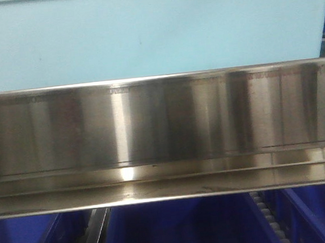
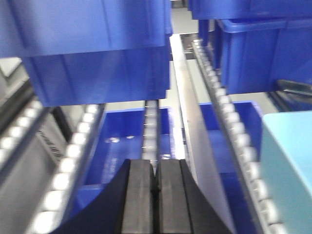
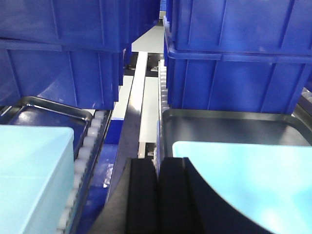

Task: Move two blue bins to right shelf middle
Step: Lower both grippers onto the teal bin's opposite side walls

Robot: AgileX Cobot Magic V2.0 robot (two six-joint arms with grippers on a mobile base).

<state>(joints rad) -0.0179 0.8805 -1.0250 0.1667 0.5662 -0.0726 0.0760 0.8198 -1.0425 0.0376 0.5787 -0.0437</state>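
Note:
In the left wrist view a stacked blue bin (image 2: 97,53) rests on a roller track, with another blue bin (image 2: 265,56) to its right. My left gripper (image 2: 155,168) is shut and empty, hanging in front of the rollers. The right wrist view shows stacked blue bins (image 3: 58,53) on the left lane and more blue bins (image 3: 239,58) on the right lane. My right gripper (image 3: 157,165) is shut on nothing, below the steel divider between the two lanes. No gripper appears in the front view.
A steel shelf rail (image 1: 164,138) fills the front view, with a light blue box (image 1: 149,31) above and blue bins (image 1: 177,228) below. Light blue boxes (image 3: 34,175) and dark metal trays (image 3: 229,126) sit near the right gripper. Roller tracks (image 2: 229,122) run alongside.

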